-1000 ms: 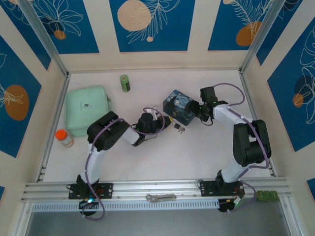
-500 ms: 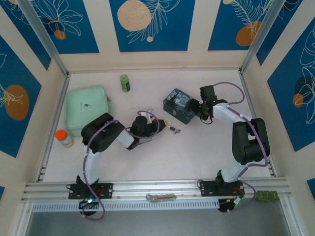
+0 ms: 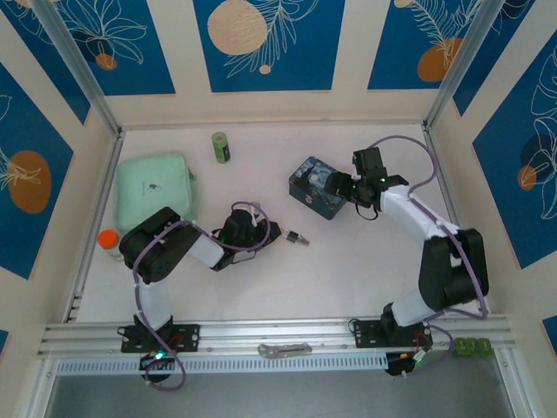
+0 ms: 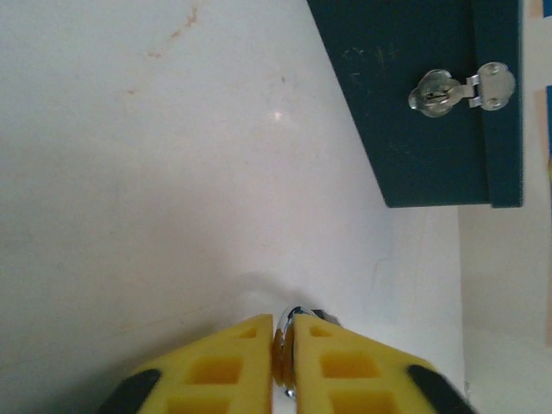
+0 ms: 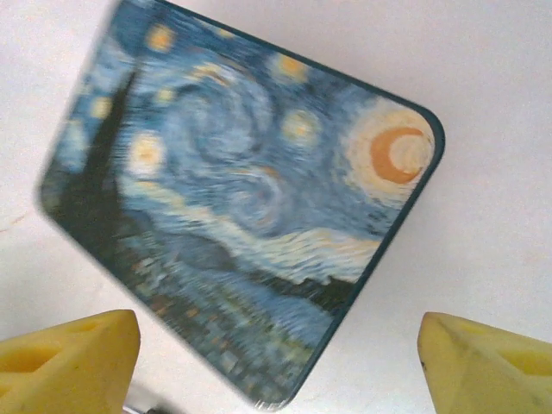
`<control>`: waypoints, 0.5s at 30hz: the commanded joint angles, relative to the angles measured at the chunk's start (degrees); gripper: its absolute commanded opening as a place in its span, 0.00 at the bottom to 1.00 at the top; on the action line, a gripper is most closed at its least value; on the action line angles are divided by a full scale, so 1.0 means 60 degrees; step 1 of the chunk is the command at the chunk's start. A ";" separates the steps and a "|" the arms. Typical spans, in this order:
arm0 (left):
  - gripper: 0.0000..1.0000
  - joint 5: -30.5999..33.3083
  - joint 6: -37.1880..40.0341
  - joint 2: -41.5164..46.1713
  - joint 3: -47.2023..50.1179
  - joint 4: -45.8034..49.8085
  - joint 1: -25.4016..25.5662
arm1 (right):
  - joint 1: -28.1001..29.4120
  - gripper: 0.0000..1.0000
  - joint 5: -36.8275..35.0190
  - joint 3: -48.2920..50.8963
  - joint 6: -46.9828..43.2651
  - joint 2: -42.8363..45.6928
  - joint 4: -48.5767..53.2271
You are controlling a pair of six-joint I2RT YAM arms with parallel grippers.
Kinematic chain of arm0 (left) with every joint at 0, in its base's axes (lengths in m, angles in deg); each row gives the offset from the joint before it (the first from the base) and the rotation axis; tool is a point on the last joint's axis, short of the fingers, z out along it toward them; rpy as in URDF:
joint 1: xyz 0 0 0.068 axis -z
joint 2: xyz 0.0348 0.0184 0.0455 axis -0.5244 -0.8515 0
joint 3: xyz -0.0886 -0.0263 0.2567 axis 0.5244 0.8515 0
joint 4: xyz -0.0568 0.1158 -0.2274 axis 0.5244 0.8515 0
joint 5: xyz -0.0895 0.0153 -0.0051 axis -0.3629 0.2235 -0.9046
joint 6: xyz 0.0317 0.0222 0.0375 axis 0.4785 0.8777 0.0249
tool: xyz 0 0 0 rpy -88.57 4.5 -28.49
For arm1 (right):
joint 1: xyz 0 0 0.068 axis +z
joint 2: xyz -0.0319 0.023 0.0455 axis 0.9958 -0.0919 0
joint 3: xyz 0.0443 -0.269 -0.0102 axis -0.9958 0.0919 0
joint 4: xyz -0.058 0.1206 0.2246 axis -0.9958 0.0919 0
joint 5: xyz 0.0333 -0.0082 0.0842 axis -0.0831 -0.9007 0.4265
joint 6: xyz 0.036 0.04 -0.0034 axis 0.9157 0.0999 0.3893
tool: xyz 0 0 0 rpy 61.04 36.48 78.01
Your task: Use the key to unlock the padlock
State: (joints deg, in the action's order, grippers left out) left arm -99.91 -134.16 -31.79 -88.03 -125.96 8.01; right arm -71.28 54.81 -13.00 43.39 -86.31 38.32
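Observation:
The tiny padlock (image 3: 294,236) lies on the white table just off my left gripper (image 3: 265,233). In the left wrist view the yellow pads (image 4: 233,371) are pressed almost together on its thin silvery loop (image 4: 290,321), with the dark body just beyond. A small silvery bit (image 3: 305,240) at the padlock's right end may be the key; it is too small to tell. My right gripper (image 3: 341,186) hovers over the blue starry tin (image 3: 315,186) with its fingers (image 5: 69,354) wide open, holding nothing. The tin's hasp (image 4: 457,89) faces the left wrist camera.
A mint-green case (image 3: 154,193) sits at the left, with an orange-capped bottle (image 3: 109,242) in front of it. A green cylinder (image 3: 221,146) lies at the back. A flat silvery metal piece (image 3: 284,350) rests on the front rail. Walls enclose the table on three sides.
My left arm has drawn back to the left and dragged the padlock away from the tin. The right gripper has opened wider over the tin.

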 commanded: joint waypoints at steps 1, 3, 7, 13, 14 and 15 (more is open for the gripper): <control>0.31 0.0316 0.0348 0.0107 0.0120 0.1217 -0.0174 | 0.0010 0.86 -0.0347 0.0452 -0.0351 0.0889 0.0360; 0.43 0.0390 0.0380 0.0331 0.0215 0.1246 -0.0244 | -0.0074 0.87 -0.0557 0.0772 -0.0442 0.1353 0.0324; 0.57 0.0695 0.1036 0.1438 0.0312 0.2246 -0.0436 | -0.0520 0.87 -0.0885 0.1383 -0.0782 0.1844 0.0199; 0.85 0.2333 0.3785 0.4304 -0.0398 0.6370 -0.0820 | -0.1397 0.87 -0.1124 0.2241 -0.1459 0.2014 -0.0585; 0.89 0.2678 0.4237 0.4751 -0.0516 0.6910 -0.0935 | -0.1551 0.87 -0.1020 0.2444 -0.1625 0.2071 -0.0903; 0.94 0.3031 0.4781 0.5222 -0.0646 0.7456 -0.1091 | -0.1692 0.87 -0.0979 0.2743 -0.1794 0.2147 -0.1388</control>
State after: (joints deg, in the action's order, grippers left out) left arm -89.75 -117.46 -6.22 -88.86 -95.56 3.31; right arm -79.71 49.56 0.83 36.37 -75.42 35.43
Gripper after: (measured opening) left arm 0.922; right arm 0.867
